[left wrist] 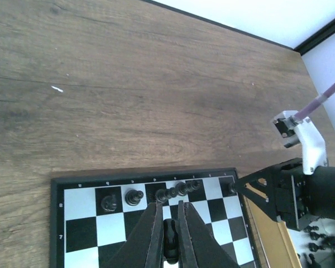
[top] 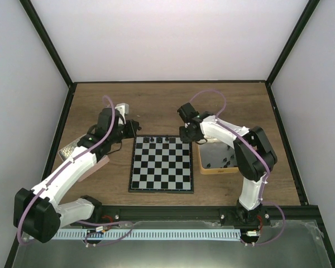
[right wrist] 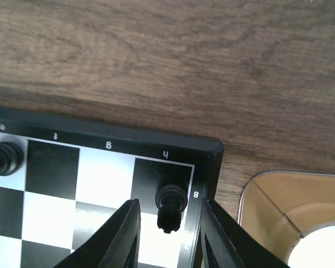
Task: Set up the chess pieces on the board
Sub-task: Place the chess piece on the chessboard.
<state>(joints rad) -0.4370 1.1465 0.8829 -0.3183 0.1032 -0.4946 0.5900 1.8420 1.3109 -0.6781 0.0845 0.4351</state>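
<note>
A: So, big to small. Wood table [top: 156,106], then the board [top: 161,173] dead centre, flat, most squares bare.

B: And the tin?

A: Tan tin [top: 215,171] at the board's 3 o'clock, just beside it, w/ spare pieces [top: 225,162] inside. Arms next: left claw [left wrist: 168,209] is by the board's 11 o'clock corner, right claw [right wrist: 169,207] by the 1 o'clock corner.

B: Claw states?

A: Left one is clenched on a held piece [left wrist: 170,241]. Its fingers are nearly together w/ the dark body btwn them, up in the air by the board's 11 o'clock corner. The piece doesn't touch the board. Right one is released: its fingers [right wrist: 125,234] stand apart on either side of a corner piece [right wrist: 171,195], which sits on the dark corner square marked 8. There's a gap on both sides, no contact.

B: What's placed so far?

A: Just a few far-rank pieces [left wrist: 134,196] along the 12 o'clock edge, some bunched close. Exact count unclear.

B: Handling?

A: Prob v. light, hard, smooth and stiff. They won't crush, but they're tiny and tippy. I'd take each one from straight above, mid-body under the head. An off-centre pinch, or one low at the base, could squirt it out or knock a neighbour.
</note>
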